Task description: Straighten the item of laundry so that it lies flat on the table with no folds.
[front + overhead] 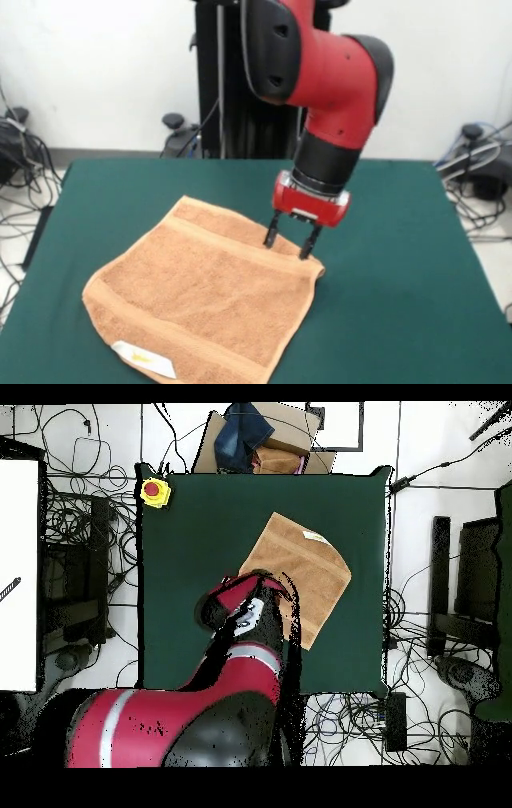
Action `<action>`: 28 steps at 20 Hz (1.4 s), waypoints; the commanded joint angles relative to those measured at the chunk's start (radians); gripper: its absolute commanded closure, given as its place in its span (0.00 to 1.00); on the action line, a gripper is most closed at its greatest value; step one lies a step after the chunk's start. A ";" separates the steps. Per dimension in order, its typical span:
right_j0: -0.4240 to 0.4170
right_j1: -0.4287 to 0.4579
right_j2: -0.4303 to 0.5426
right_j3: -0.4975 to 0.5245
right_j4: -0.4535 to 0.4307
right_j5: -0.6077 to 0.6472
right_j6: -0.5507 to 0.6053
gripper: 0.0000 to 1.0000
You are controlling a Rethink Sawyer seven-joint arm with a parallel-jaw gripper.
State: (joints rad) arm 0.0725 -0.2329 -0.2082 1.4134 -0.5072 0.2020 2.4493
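**Towel nearly flat, claw at its corner**

The claw (293, 242) is hovering open, its 2 fingers spread, tips at the towel (200, 292) edge by the 3 o'clock corner in the front view. The towel is lying spread as a diamond near the table (400, 264) middle, label (144, 359) at 7 o'clock. That corner is looking slightly curled; smoothing it is probably what remains. Bare green top is lying open toward 3 o'clock for pulling outward.
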 commanded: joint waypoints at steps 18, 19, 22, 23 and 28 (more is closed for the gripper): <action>0.033 0.335 -0.241 -0.307 0.366 0.139 0.315 0.00; 0.027 0.334 -0.231 -0.304 0.377 0.108 0.311 0.00; 0.035 0.342 -0.237 -0.318 0.415 0.114 0.306 0.00; 0.032 0.340 -0.234 -0.317 0.423 0.111 0.294 0.00; 0.020 0.295 -0.190 -0.275 0.451 0.079 0.220 0.00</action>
State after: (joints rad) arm 0.1127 0.0809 -0.5077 1.1646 -0.1395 0.3279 2.4946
